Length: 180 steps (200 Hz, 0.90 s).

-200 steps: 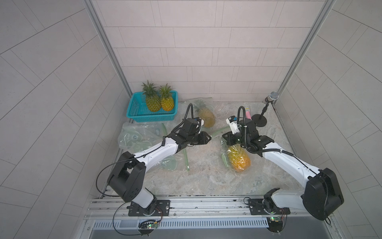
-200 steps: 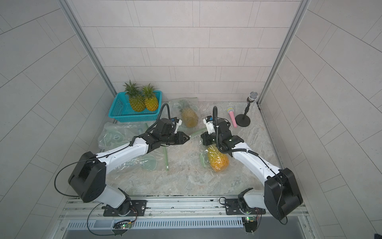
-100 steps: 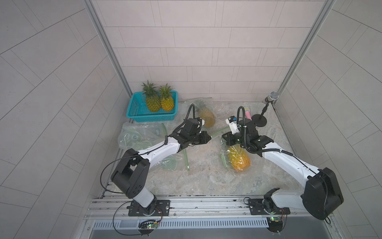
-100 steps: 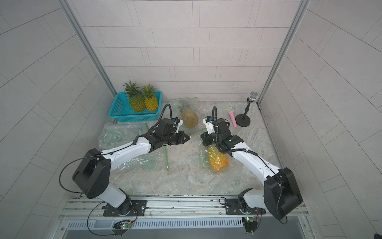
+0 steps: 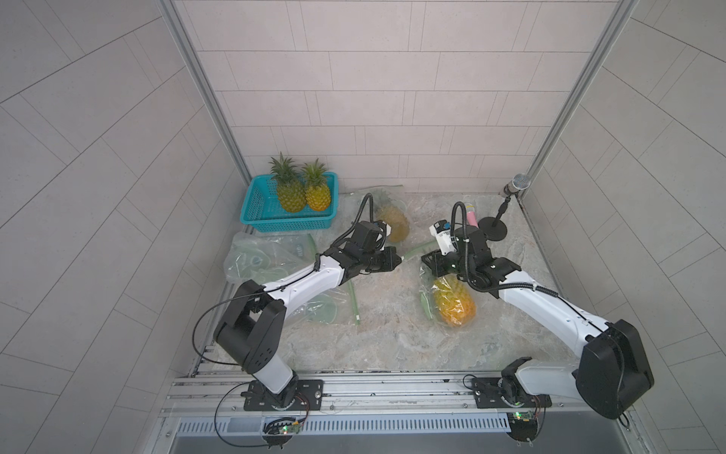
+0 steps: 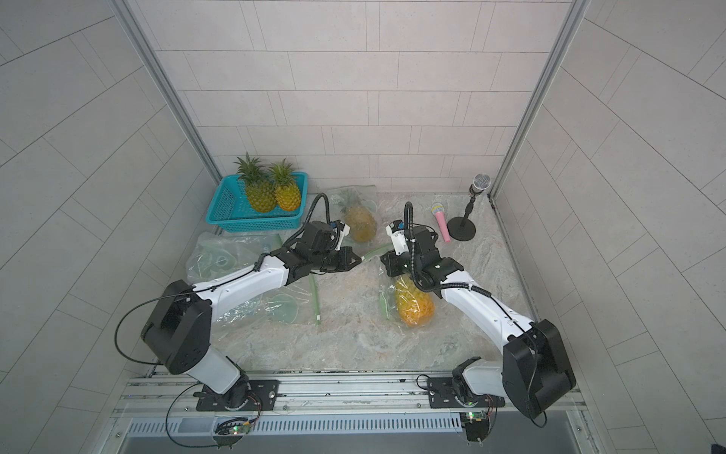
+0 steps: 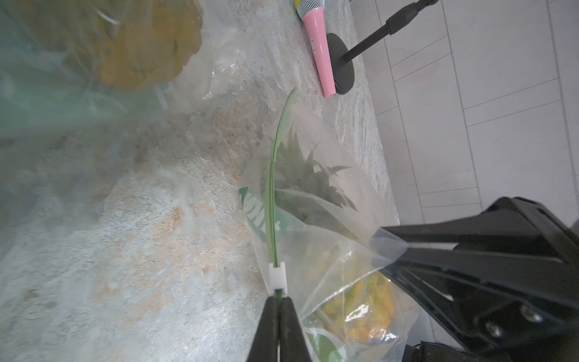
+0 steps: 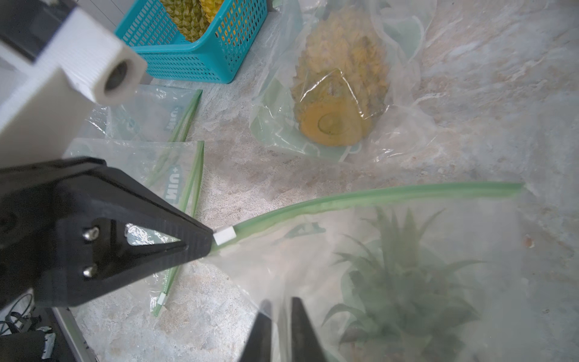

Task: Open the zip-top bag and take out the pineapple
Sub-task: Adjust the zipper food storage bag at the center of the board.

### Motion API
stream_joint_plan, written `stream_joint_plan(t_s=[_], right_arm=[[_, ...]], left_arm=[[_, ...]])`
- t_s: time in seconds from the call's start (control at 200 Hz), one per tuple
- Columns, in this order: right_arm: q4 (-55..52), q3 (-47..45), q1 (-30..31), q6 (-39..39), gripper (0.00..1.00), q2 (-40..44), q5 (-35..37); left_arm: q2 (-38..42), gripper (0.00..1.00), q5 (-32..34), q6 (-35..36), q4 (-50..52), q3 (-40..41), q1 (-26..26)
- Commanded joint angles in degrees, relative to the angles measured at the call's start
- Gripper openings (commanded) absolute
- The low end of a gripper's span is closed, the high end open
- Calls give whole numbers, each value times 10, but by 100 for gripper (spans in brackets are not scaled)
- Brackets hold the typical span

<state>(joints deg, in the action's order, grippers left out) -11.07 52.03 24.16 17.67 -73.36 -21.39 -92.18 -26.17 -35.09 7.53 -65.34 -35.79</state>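
The zip-top bag [image 5: 428,275] lies right of centre with the pineapple [image 5: 453,304] inside, seen in both top views, pineapple [image 6: 414,306]. Its green zip strip [image 8: 376,196] is raised, with a white slider [image 7: 278,275] at one end. My left gripper [image 7: 278,297] is shut on the strip just behind the slider, which also shows next to the left gripper [image 8: 206,244] in the right wrist view. My right gripper [image 8: 279,302] stands slightly open at the bag's top corner, with clear film running between its fingers. The leafy crown [image 8: 404,282] shows hazily through the film.
At the back left stands a teal basket [image 5: 290,227] holding two pineapples. Another bagged pineapple [image 5: 395,224] lies behind my left wrist. Empty bags [image 5: 259,259] are spread at the left. A pink microphone [image 6: 442,224] and a black stand [image 5: 493,232] are at the back right.
My left gripper has closed on the zip strip by the slider. The right gripper's jaws have parted from shut. Both arms have barely moved.
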Motion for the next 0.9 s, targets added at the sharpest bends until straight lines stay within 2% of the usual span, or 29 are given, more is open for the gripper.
stream_joint_plan(t_s=[0.0,0.16,0.37,0.565,0.75,0.896], right_arm=[[-9,7,4,-13,35,48,23],[-22,11,4,-32,44,98,65],[-42,18,3,-54,47,144,135],[-68,31,1,-64,47,150,180],[-69,23,1,-64,47,136,166],[-64,13,0,-63,47,106,98]], left_arm=[[33,0,39,70,78,-57,-2],[59,0,49,106,94,-94,-2],[74,0,42,133,123,-158,-1],[69,0,16,146,145,-228,-1],[53,0,-26,156,168,-295,-2],[47,0,-58,144,174,-317,-2]])
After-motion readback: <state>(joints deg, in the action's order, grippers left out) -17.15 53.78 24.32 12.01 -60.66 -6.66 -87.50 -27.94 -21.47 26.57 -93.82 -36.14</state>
